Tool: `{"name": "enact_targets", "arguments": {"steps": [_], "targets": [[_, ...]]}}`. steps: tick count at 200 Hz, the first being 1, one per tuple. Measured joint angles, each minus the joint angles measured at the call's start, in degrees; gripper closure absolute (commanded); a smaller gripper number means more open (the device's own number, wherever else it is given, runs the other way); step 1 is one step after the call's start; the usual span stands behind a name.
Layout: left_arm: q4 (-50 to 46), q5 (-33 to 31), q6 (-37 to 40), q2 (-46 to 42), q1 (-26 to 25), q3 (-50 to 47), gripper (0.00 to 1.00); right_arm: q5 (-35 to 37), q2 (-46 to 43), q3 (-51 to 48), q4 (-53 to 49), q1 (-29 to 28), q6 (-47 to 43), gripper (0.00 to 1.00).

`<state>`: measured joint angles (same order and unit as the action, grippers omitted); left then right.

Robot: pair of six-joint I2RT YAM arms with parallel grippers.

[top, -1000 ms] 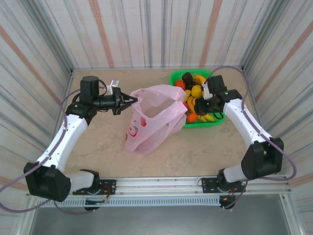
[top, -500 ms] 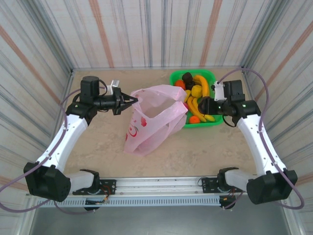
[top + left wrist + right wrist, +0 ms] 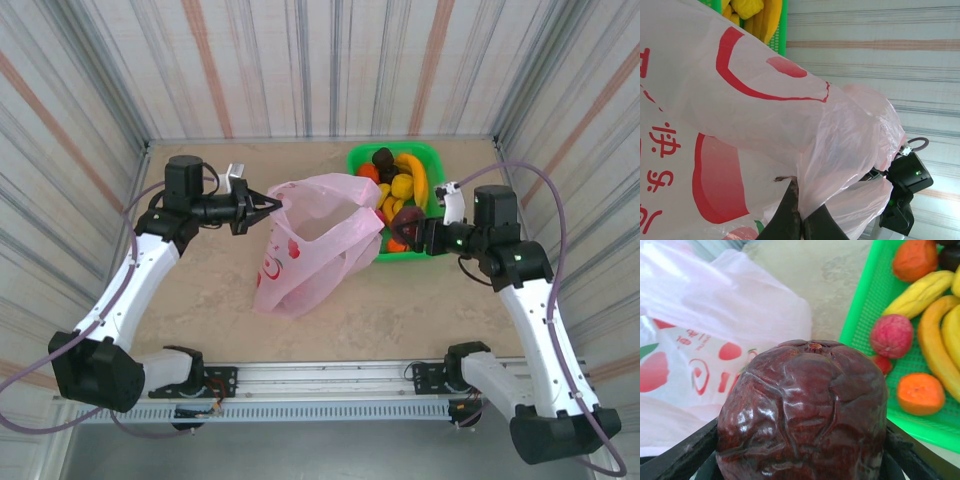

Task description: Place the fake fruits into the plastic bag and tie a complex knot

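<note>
Nearly at bag (image 3: 305, 265) edge: purple fruit (image 3: 805, 415)

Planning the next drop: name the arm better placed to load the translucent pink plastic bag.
Right. The right gripper holds a wrinkled dark maroon toy fruit beside the bag; the left gripper is shut on the bag's rim.

The left gripper (image 3: 799, 212) pinches the pink bag (image 3: 765, 125) at bottom centre; bananas (image 3: 767, 22) in a green tray (image 3: 782, 30) peek at upper left.

The right gripper (image 3: 410, 228) is carrying a dark purple fruit (image 3: 805, 415) toward the pink bag.
</note>
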<state>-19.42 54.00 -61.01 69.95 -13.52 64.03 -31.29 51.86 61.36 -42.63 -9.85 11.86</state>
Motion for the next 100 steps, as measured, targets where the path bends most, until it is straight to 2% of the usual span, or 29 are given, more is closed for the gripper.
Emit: {"name": "enact_targets", "arguments": {"steps": [64, 100], "targets": [[0.0, 0.0, 0.4, 0.0, -0.1, 0.0, 1.00, -2.4, 0.9, -2.7, 8.2, -9.2, 3.2, 0.44], [0.0, 0.0, 0.4, 0.0, -0.1, 0.0, 1.00, -2.9, 2.8, -2.8, 12.9, -12.0, 4.5, 0.44]]}}
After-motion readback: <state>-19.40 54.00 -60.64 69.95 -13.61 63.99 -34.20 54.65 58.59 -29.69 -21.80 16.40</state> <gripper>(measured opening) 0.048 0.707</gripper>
